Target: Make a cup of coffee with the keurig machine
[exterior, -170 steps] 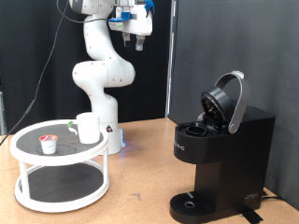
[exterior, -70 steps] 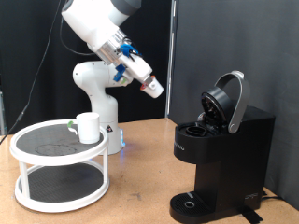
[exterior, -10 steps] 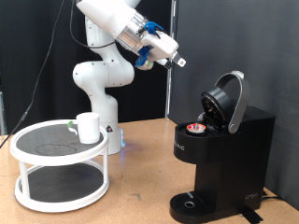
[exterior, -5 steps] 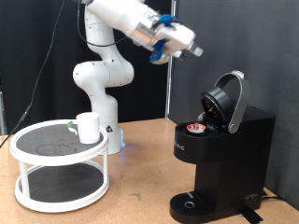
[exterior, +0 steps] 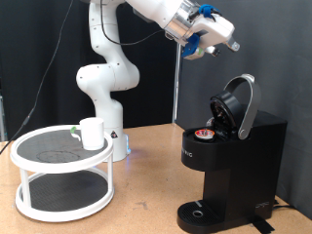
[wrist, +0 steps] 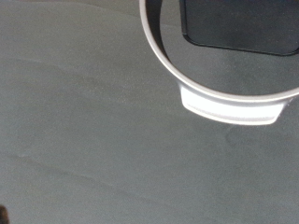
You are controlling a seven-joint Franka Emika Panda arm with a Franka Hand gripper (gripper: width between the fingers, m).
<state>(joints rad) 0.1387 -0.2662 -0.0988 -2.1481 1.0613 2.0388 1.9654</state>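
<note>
keurig machine [exterior: 230,156] x1 lid up (one pod [exterior: 204,135] inside), one cup [exterior: 92,133] on rack [exterior: 39,146], gripper [exterior: 234,47] state unclear.

- A brown wooden table [exterior: 146,200] carries everything.
- On it, at the exterior view's left, stands a white two-tier round stand [exterior: 61,180].
- The cup [exterior: 92,133] sits on the stand's top tier.
- The keurig machine [exterior: 232,161] stands on the table at the right.
- The robot's white base [exterior: 115,136] rests behind the stand.
</note>
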